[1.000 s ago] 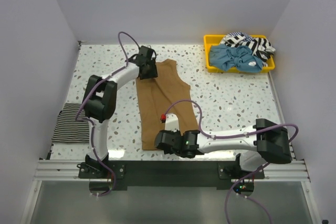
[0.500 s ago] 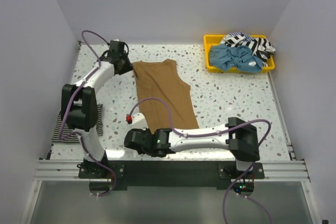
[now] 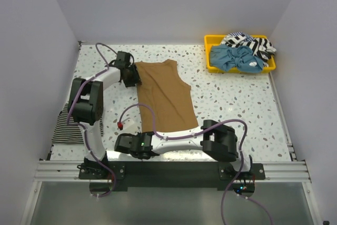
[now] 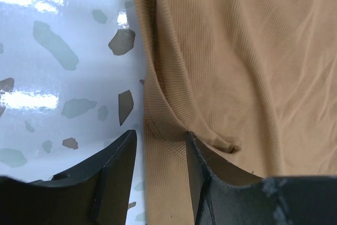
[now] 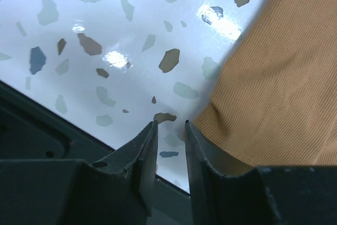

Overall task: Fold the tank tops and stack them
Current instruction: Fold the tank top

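Observation:
The tan-brown tank top (image 3: pixel 166 96) lies flat mid-table. My left gripper (image 3: pixel 132 77) is at its upper left edge. In the left wrist view the left gripper (image 4: pixel 160 134) is open, and its jaws straddle the ribbed edge of the tan cloth (image 4: pixel 237 67). My right gripper (image 3: pixel 118 144) is by the table's front edge, left of the top's lower left corner. In the right wrist view the right gripper (image 5: pixel 170 123) is slightly open with only bare table between its jaws, and the tan cloth (image 5: pixel 279 93) is beside the right finger. A folded black-and-white striped top (image 3: pixel 68 126) lies at the left edge.
A yellow tray (image 3: pixel 209 39) at the back right holds a crumpled light blue top (image 3: pixel 236 59) and a black-and-white striped top (image 3: pixel 247 41). The right arm (image 3: pixel 179 136) lies along the front edge over the tan top's bottom hem. White walls enclose the speckled table (image 3: pixel 237 104).
The right arm swung left along the front edge, past the tan top's lower left corner. The left gripper moved a little to the left and is at the top's upper left edge.

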